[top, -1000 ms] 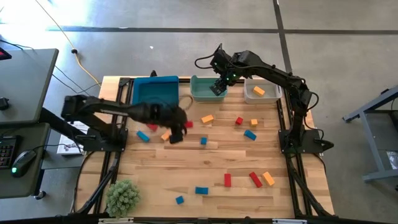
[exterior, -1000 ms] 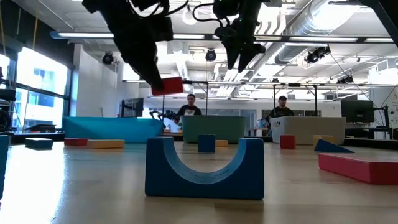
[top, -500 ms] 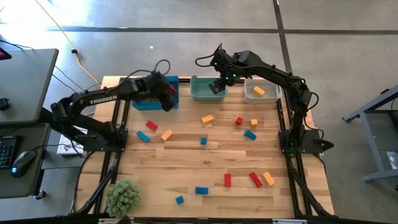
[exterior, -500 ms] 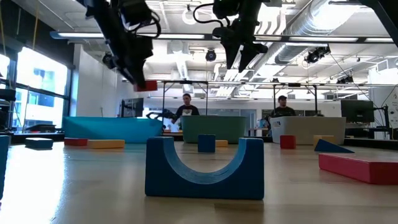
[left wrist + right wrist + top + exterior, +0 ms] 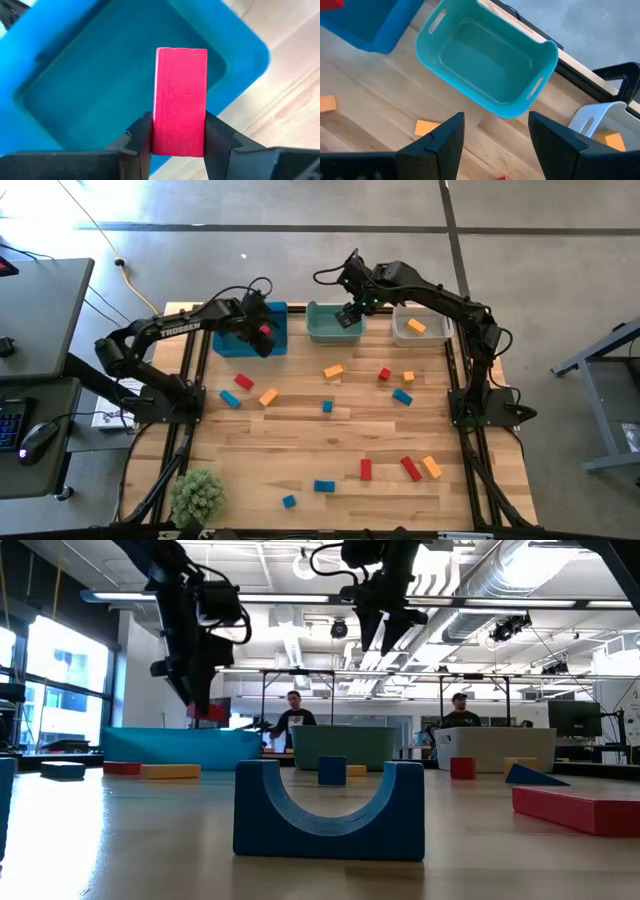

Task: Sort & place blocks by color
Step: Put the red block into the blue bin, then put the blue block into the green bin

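Note:
My left gripper [image 5: 262, 333] hangs over the blue bin [image 5: 228, 342] at the table's far left, shut on a red bar block [image 5: 180, 100]; the low view shows the block [image 5: 210, 712] just under the fingers. My right gripper [image 5: 350, 318] hovers open above the teal bin [image 5: 485, 65], with nothing between its fingers. An orange block [image 5: 416, 326] lies in the white bin [image 5: 432, 336]. Several red, blue and orange blocks lie loose on the wooden table, among them a red one [image 5: 244, 382] and an orange one [image 5: 333, 370]. My left gripper pinches the red block's two long sides [image 5: 156, 132] between its two fingers [image 5: 142, 135], near one end of the bar. Most of the block sticks out past the fingertips. The fingers point steeply down from above. The block hangs lifted clear over the blue bin's inside [image 5: 75, 100].
A blue arch block [image 5: 328, 810] stands close to the low camera. A green plant [image 5: 197, 497] sits at the near left corner. More loose blocks lie near the front edge [image 5: 366, 469] and mid-table [image 5: 402, 396]. People sit in the room behind the table.
My left gripper has swung from the middle of the table toward the far left, carrying the red block, and now hangs over the blue bin. Its wrist has rolled on the way. The block stays lifted clear.

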{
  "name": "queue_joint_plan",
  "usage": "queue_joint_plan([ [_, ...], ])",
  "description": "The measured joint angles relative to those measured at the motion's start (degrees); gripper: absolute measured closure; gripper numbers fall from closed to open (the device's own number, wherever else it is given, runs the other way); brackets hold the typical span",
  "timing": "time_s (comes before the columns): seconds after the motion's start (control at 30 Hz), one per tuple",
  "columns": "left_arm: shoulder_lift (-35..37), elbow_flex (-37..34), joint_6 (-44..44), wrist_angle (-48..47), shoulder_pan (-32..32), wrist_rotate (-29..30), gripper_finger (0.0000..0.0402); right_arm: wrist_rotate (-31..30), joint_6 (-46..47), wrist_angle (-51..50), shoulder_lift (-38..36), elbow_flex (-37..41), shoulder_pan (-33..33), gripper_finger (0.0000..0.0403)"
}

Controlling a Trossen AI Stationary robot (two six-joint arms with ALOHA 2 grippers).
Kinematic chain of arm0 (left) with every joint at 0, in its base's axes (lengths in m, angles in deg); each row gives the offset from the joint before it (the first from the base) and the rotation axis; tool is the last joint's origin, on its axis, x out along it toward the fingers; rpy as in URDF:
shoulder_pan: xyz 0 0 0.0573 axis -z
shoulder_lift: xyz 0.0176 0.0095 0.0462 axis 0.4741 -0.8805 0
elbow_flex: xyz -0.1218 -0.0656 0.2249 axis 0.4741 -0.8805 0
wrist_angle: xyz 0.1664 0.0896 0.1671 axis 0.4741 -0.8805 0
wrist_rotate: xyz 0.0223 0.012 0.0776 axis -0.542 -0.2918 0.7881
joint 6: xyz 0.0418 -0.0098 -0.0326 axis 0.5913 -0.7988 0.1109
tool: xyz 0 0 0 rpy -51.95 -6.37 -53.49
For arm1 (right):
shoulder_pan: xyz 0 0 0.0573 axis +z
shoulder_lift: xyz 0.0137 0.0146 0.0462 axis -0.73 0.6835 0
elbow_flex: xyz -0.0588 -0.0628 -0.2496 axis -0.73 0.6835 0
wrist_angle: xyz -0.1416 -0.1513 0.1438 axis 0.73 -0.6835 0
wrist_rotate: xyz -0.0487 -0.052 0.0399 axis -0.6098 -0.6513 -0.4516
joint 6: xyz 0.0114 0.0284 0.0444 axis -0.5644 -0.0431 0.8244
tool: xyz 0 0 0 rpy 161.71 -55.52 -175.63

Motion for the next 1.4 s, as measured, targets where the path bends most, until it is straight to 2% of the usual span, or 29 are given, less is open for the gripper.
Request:
queue_joint_plan([
  [0.2, -3.5, 0.0, -1.9, 0.6, 0.0, 0.1, 0.0298, 0.2, -4.9, 0.1, 0.0, 0.0, -0.1, 0.0194],
  [0.37, -6.8, 0.0, -4.6, 0.8, -0.2, 0.2, 0.0285, 3.0, -10.1, -0.1, 0.0, 0.0, -0.1, 0.0194],
  [0.67, -8.8, 0.0, -8.2, 2.0, -0.2, 0.8, 0.0283, 3.9, -15.9, -0.8, 0.0, 0.0, 0.0, 0.0194],
  [1.07, -8.8, 0.0, -11.4, 2.5, -0.2, 0.6, 0.0225, 7.0, -18.5, -3.4, 0.0, 0.0, 0.3, 0.0194],
  [1.27, -8.8, 0.0, -12.0, 2.5, -0.3, -1.9, 0.0194, 8.0, -18.9, -4.3, 0.0, 0.0, 1.5, 0.0194],
  [1.4, -8.1, 0.0, -10.9, 2.5, -0.3, -3.2, 0.0189, 8.4, -17.0, -6.5, 0.0, 0.0, 2.7, 0.0194],
])
